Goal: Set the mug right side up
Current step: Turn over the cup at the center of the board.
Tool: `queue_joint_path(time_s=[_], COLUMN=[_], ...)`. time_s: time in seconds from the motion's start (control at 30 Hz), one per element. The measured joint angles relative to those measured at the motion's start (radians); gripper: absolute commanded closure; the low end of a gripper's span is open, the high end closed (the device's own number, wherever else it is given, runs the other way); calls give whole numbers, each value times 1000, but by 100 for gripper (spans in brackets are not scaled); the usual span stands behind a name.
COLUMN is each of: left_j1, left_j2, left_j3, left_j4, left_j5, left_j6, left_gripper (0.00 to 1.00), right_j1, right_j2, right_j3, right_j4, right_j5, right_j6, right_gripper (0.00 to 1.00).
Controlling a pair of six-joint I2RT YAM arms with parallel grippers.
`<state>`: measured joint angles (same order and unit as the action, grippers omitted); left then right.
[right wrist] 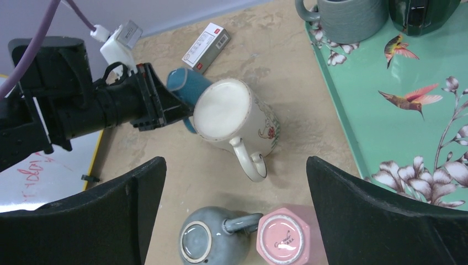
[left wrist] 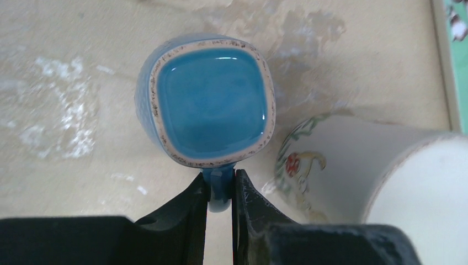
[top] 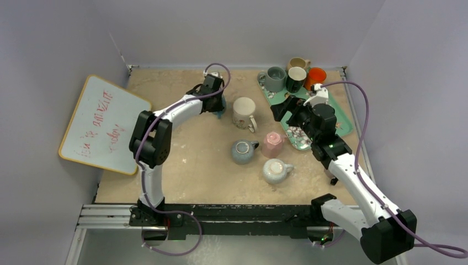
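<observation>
My left gripper [top: 217,106] is shut on the handle of a blue mug [left wrist: 212,107] at the back of the table. In the left wrist view its fingers [left wrist: 221,185] pinch the handle, and the mug's flat blue base with a beige ring faces the camera. The blue mug also shows in the right wrist view [right wrist: 186,87], tilted against a cream flowered mug [right wrist: 226,113]. That cream mug [top: 243,112] stands upside down just right of it. My right gripper [top: 287,107] is open and empty, hovering above the table between the cream mug and the tray; its jaws stand wide apart [right wrist: 234,165].
A grey-blue mug [top: 242,151], a pink mug [top: 272,143] and a pale mug [top: 274,170] stand upside down mid-table. A green tray [top: 343,120] at the back right holds several upright mugs. A whiteboard [top: 102,124] lies at the left. A small white box [right wrist: 205,40] lies by the back wall.
</observation>
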<state>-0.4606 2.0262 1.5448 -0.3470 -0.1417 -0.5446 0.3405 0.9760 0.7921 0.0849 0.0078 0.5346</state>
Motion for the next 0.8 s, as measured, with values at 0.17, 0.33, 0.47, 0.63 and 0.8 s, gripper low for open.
queue_joint_path(time_s=[0.17, 0.33, 0.47, 0.63, 0.8], left_j1=[0, 0, 0, 1, 1], left_j2=[-117, -245, -330, -430, -465], left_j3=[-121, -233, -299, -362, -386], left_j4=[-43, -93, -105, -102, -94], left_j5=[-39, -66, -64, -13, 35], left_j6=[15, 18, 16, 2, -13], left_gripper=[100, 100, 100, 100, 100], right_j1=[0, 0, 0, 0, 0], right_j2=[-4, -2, 11, 55, 103], right_j3=[-1, -2, -12, -13, -13], right_j4=[0, -2, -2, 20, 60], right_j5=[0, -3, -53, -114, -187], right_j6=[1, 7, 24, 22, 18], right_gripper=[1, 1, 1, 8, 13])
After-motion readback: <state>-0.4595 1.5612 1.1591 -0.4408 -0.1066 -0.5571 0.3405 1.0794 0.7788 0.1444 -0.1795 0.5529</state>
